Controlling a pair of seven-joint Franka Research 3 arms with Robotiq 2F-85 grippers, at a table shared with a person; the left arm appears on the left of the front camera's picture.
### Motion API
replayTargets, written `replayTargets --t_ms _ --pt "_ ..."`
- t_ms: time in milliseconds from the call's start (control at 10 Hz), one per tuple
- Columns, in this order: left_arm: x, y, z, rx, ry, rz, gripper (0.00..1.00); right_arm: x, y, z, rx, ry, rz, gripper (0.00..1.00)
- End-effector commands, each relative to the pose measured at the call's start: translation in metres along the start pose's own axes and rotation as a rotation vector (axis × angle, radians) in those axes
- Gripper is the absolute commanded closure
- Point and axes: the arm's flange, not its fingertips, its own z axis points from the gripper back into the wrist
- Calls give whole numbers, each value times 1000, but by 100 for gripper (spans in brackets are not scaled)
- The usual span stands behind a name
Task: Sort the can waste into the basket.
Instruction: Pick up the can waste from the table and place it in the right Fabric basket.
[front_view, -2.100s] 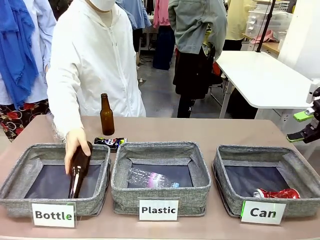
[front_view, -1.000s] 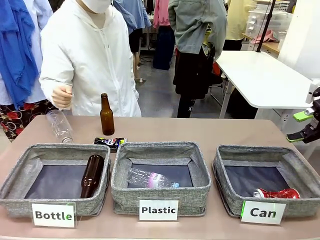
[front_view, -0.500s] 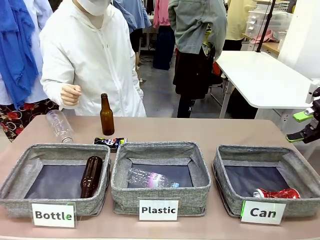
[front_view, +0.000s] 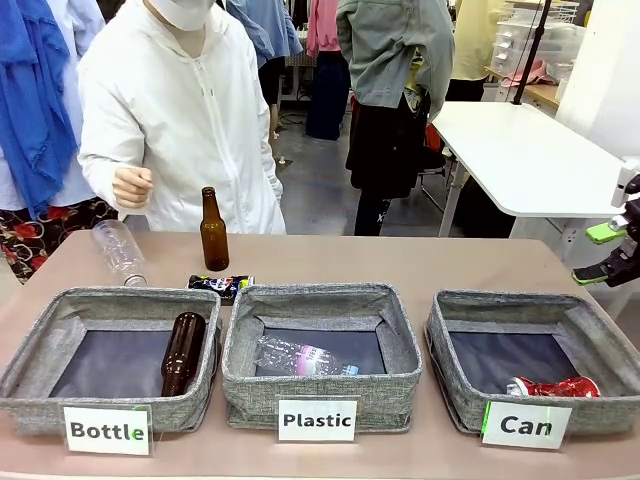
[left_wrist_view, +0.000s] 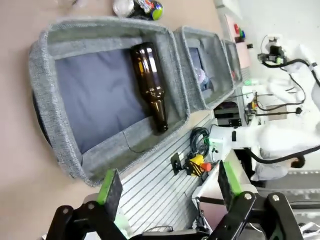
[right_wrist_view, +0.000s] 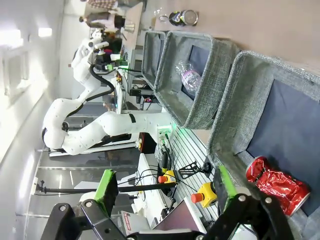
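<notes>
Front view. Three grey baskets in a row: Bottle basket (front_view: 60, 330), Plastic basket (front_view: 320, 300), Can basket (front_view: 450, 340). Two cans: crushed red can (front_view: 553, 387) in the Can basket's near right corner, below and just left of the right gripper (front_view: 600, 252); black can (front_view: 222, 285) flat on the table (front_view: 400, 262), well left of that gripper, behind the Bottle and Plastic baskets. Two brown bottles: upright bottle (front_view: 213, 230) near the black can, lying bottle (front_view: 182, 352) in the Bottle basket. Two clear bottles: one (front_view: 118, 250) on the table, one (front_view: 300, 355) in the Plastic basket. Right gripper spread wide, empty, by the table's right edge; bare tabletop from there to the black can.

Left wrist view. Left gripper (left_wrist_view: 167, 187) spread, holding nothing. Bottle basket straight ahead, black can beyond its far rim.

Right wrist view. Jaws wide apart, empty. Crushed red can just ahead of one finger, on the dark lining by the basket's near wall. Black can far ahead.
</notes>
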Motion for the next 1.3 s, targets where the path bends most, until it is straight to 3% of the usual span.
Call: replayTargets --t_ms 0,200,400,500,600,700,900,1000,1200 --pt "-17 -21 4 149 -46 -58 0 -2 -1 -1 -12 -8 20 0" --pt "17 -50 -7 302 -31 -273 0 -2 -1 -1 -12 -8 20 0" --pt "53 -85 -49 417 128 -516 0 -2 -1 -1 -12 -8 20 0" --pt "71 -95 -62 408 224 -564 0 -2 -1 -1 -12 -8 20 0" --pt "82 -89 -32 398 164 -499 0 -2 -1 -1 -12 -8 20 0" --pt "72 -73 16 299 118 -457 0 -2 -1 -1 -12 -8 20 0" --pt "27 -27 111 313 -55 -298 0 -2 -1 -1 -12 -8 20 0" --pt "-12 -4 151 306 -212 -195 0 -2 -1 -1 -12 -8 20 0" --pt "-66 25 172 254 -389 -97 0 -2 -1 -1 -12 -8 20 0"
